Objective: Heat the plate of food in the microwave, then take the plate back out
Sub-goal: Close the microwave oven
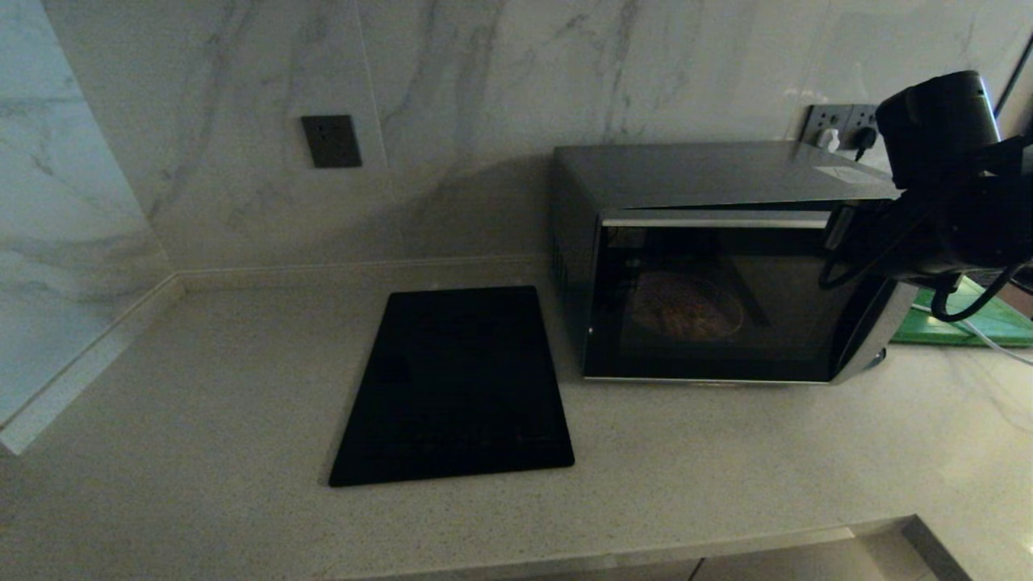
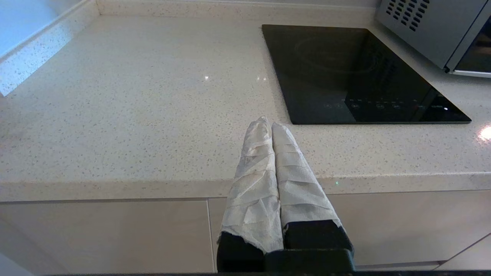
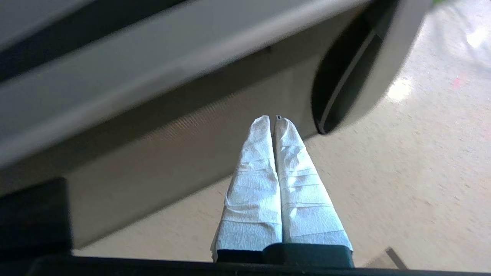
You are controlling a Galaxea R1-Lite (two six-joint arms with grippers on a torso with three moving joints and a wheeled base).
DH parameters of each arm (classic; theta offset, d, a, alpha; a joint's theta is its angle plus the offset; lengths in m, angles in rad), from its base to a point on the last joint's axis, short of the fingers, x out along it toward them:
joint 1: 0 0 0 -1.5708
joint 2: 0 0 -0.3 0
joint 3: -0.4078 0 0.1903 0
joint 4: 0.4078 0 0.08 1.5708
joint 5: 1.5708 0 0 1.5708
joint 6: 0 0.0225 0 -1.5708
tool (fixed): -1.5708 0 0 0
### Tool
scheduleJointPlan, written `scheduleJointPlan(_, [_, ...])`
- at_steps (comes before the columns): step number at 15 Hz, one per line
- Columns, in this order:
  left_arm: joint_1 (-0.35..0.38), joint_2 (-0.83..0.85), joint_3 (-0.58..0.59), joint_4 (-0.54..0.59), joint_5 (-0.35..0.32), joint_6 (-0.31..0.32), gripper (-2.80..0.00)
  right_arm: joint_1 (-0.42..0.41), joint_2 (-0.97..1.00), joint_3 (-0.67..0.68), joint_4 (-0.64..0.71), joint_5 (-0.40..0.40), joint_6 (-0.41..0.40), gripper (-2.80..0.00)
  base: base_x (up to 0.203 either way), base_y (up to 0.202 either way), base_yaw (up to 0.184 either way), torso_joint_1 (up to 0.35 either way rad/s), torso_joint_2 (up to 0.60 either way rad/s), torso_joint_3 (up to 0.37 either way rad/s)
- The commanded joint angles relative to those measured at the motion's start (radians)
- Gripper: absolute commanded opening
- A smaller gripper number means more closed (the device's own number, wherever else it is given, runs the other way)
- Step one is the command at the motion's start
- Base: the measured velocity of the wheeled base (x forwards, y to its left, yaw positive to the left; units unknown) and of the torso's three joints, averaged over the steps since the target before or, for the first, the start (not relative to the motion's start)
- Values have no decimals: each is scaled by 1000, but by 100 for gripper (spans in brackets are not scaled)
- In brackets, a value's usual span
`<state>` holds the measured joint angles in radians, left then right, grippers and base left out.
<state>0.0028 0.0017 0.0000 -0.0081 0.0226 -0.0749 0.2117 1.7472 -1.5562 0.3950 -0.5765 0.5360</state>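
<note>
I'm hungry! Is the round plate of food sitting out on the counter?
No, the round plate of food sits inside the dark grey microwave, behind its glass door.

A pale speckled stone surface runs to a white marble-veined wall that turns a corner at the left. A dark socket plate sits in the wall; a grey double socket has plugs in it. Plain cabinet fronts lie below the edge.
</note>
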Motion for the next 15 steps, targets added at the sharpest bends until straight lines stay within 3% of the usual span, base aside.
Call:
scheduleJointPlan(1, [0, 0, 0, 0, 0, 0, -280, -9, 2, 2, -23, 11, 4, -280, 0, 0, 0, 0, 0, 0])
scheduleJointPlan(5, [0, 0, 0, 0, 0, 0, -280, -18, 2, 15, -80, 63, 6, -280, 0, 0, 0, 0, 0, 0])
scheduleJointPlan(15, [0, 0, 0, -1, 0, 0, -280, -34, 43, 7, -133, 92, 7, -280, 0, 0, 0, 0, 0, 0])
